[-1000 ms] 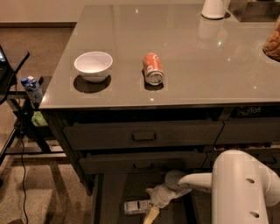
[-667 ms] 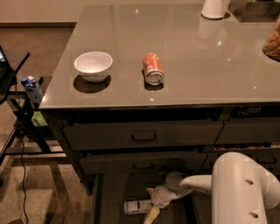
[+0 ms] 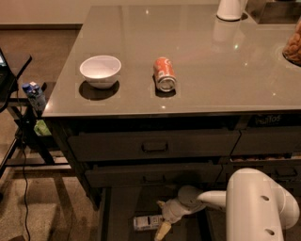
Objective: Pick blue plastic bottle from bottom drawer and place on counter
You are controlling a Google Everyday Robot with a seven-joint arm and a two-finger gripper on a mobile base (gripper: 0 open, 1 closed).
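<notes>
The bottom drawer [image 3: 122, 212] is pulled open below the two handled drawers. The blue plastic bottle [image 3: 146, 222] lies on its side on the drawer floor, white label with dark print showing. My gripper [image 3: 162, 227] reaches down into the drawer from the white arm [image 3: 254, 207] at the lower right, its pale fingers just right of the bottle and touching or nearly touching it. The counter [image 3: 202, 61] is a glossy grey-brown top above the drawers.
On the counter a white bowl [image 3: 100, 70] sits at the left, an orange soda can [image 3: 164, 74] lies on its side in the middle, a white jug [image 3: 230, 9] stands at the back. A blue-capped bottle [image 3: 34, 95] stands on a rack left of the cabinet.
</notes>
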